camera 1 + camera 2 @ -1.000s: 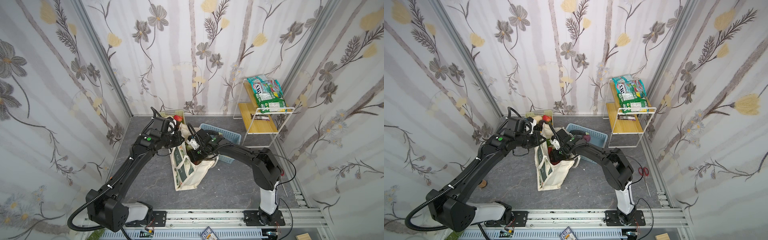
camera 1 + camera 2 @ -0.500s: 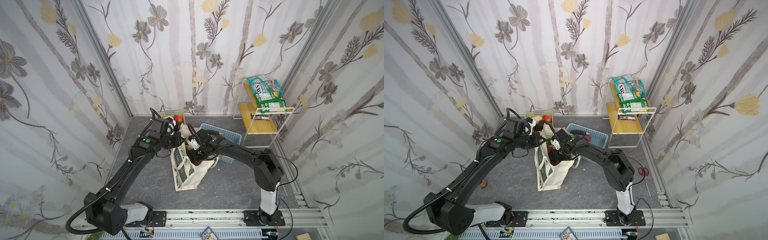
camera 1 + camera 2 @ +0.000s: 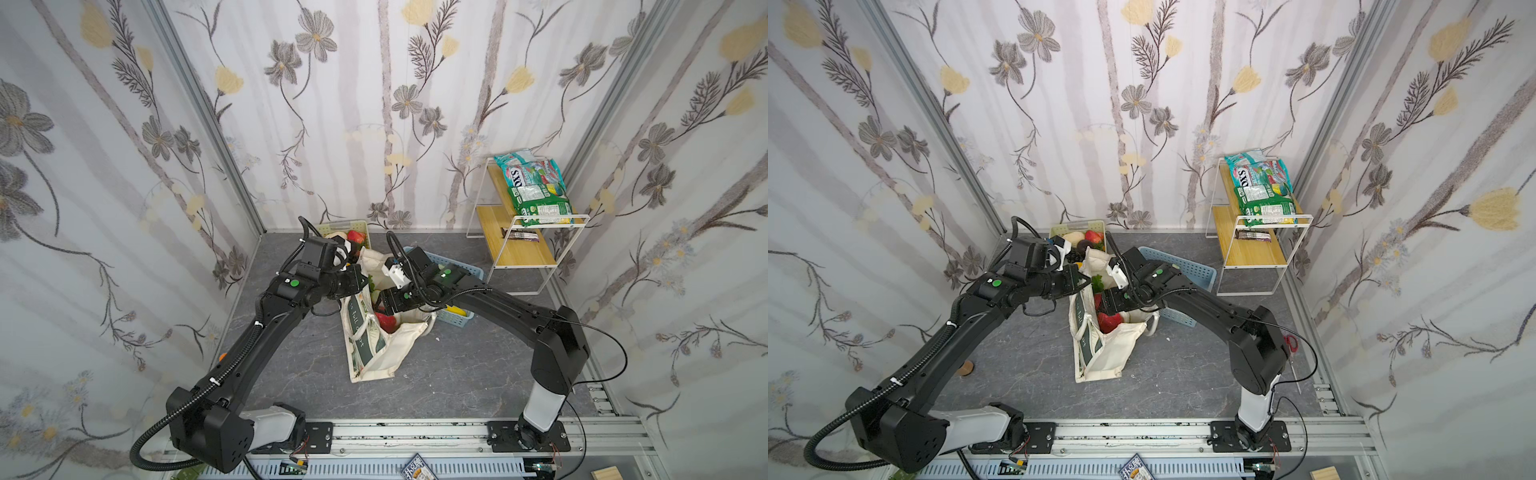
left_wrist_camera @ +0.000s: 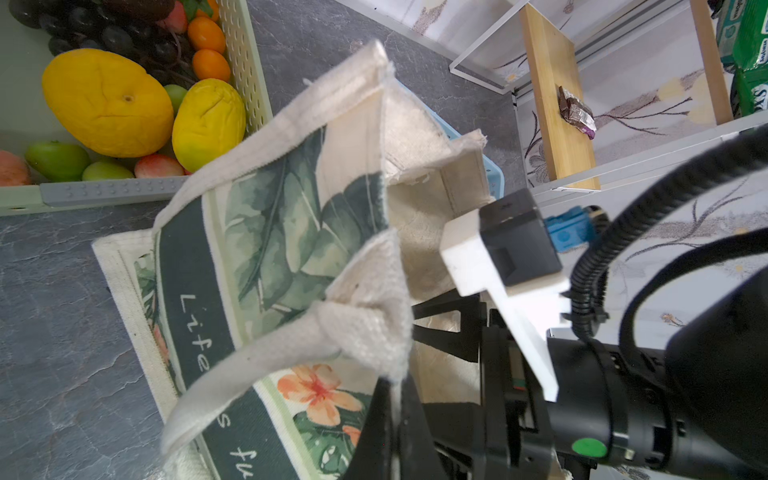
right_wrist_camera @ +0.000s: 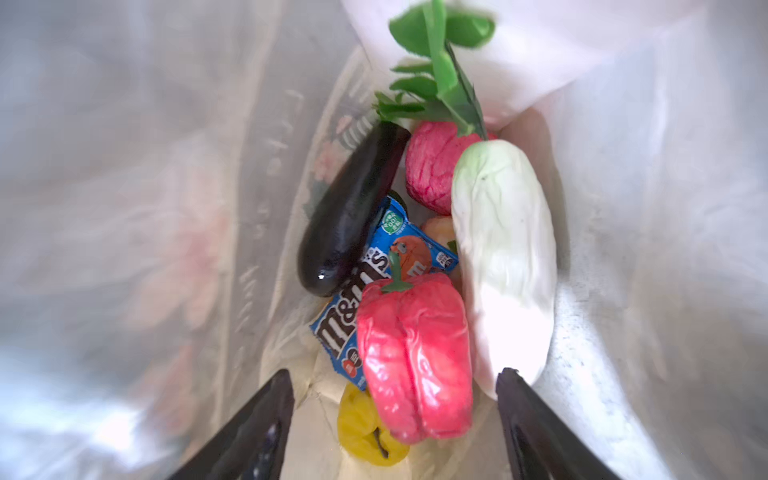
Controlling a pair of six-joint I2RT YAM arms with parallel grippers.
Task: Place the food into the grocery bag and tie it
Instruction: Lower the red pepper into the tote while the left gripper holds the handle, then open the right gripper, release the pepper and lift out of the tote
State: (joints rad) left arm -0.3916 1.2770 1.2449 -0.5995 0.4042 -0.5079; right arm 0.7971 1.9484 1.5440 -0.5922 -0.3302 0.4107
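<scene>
Black right gripper [image 5: 395,374] spread wide inside the grocery bag [image 3: 395,353], over red pepper [image 5: 415,357], white radish [image 5: 505,257], aubergine [image 5: 353,208], blue snack packet [image 5: 338,332], left gripper [image 4: 395,411] pinching the bag's cream rim, bag standing on grey floor [image 3: 457,374] between both arms.

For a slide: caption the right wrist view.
Open right gripper over red pepper, eggplant, white radish and candy packet inside the grocery bag.
</scene>
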